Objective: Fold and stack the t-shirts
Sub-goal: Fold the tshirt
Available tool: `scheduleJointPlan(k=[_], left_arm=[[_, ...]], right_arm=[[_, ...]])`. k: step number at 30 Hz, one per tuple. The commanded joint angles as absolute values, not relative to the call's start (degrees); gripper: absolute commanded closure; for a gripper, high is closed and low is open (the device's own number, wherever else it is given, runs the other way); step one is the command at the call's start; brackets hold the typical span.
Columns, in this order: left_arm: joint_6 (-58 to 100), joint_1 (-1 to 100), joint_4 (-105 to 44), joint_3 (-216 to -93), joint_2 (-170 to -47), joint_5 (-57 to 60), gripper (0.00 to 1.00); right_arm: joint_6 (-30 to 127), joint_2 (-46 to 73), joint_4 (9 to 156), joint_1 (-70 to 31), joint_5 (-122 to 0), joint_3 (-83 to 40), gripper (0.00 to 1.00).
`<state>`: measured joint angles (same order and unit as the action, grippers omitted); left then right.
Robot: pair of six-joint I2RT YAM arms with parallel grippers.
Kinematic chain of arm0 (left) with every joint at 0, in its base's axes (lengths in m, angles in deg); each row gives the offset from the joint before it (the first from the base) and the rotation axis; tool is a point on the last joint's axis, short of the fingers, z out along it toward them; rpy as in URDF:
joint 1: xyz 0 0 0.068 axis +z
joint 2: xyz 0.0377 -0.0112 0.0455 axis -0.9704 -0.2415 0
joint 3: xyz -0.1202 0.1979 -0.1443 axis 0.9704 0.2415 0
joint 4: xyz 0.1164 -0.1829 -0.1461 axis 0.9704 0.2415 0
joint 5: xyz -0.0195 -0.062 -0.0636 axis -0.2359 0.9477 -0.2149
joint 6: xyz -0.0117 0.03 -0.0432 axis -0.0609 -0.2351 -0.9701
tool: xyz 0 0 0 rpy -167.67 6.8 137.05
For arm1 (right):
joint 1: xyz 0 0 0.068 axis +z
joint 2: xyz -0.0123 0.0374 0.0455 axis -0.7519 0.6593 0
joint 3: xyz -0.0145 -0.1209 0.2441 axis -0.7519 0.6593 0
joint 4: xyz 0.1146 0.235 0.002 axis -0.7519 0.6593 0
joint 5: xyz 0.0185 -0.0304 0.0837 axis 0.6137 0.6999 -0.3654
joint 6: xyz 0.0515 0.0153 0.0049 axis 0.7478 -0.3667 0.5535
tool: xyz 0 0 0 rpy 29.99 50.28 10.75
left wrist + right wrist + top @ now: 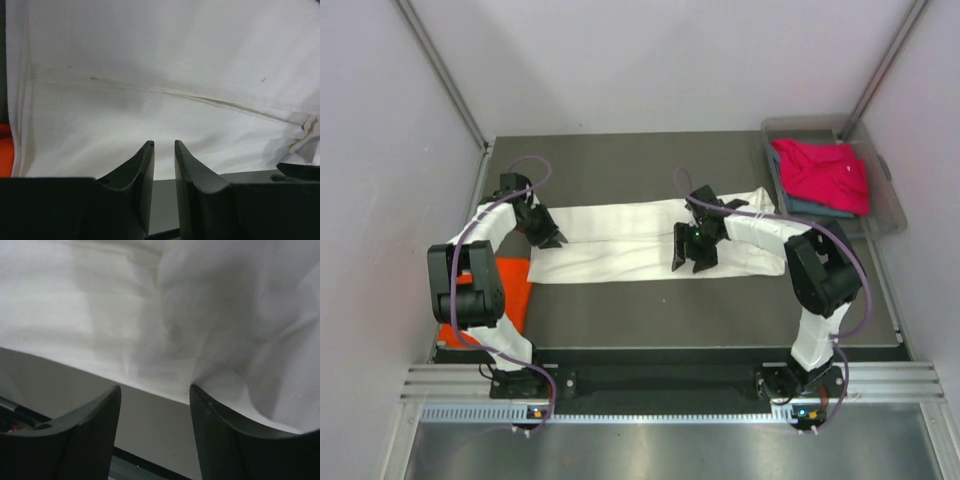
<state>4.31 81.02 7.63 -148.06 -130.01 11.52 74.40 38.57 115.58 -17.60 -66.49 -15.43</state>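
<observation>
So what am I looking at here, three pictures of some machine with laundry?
Two robot arms, bolted at the table's near edge. The overhead picture shows both; the other two come from cameras on their wrists, looking past their own black fingers. A long cream-white cloth t-shirt, folded into a strip, lies on the dark grey table. The left gripper is at its left end, fingers nearly together with nothing between them; the right gripper is open at its near edge. Neither holds anything. An orange t-shirt lies under the left arm. A clear plastic bin holds a magenta-pink t-shirt.
</observation>
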Motion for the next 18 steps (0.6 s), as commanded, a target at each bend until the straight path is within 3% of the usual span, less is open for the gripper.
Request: scheduleJointPlan(k=[1,3,8,11,15,18], left_arm=[[5.0,81.2,7.1,-147.7,-127.7,12.2,0.72],[5.7,81.2,7.5,-148.4,-127.4,11.5,0.72],[7.3,81.2,7.7,-151.1,-129.5,11.7,0.71],[8.4,80.4,7.4,-152.7,-130.6,13.6,0.60],[8.5,77.3,8.7,-153.6,-130.3,13.1,0.51],[6.3,74.5,6.0,-149.6,-127.4,15.9,0.45]], right_arm=[[68.9,28.7,112.1,-17.7,-67.4,-17.4,0.38],[65.8,25.7,114.0,-20.3,-62.0,-16.4,0.33],[71.7,24.2,114.7,-28.1,-59.1,-12.4,0.40],[78.6,24.4,115.4,-28.1,-52.8,-12.8,0.40],[83.1,21.6,117.1,-28.0,-47.0,-12.4,0.27],[83.1,10.0,118.6,-29.8,-41.0,-7.7,0.16]])
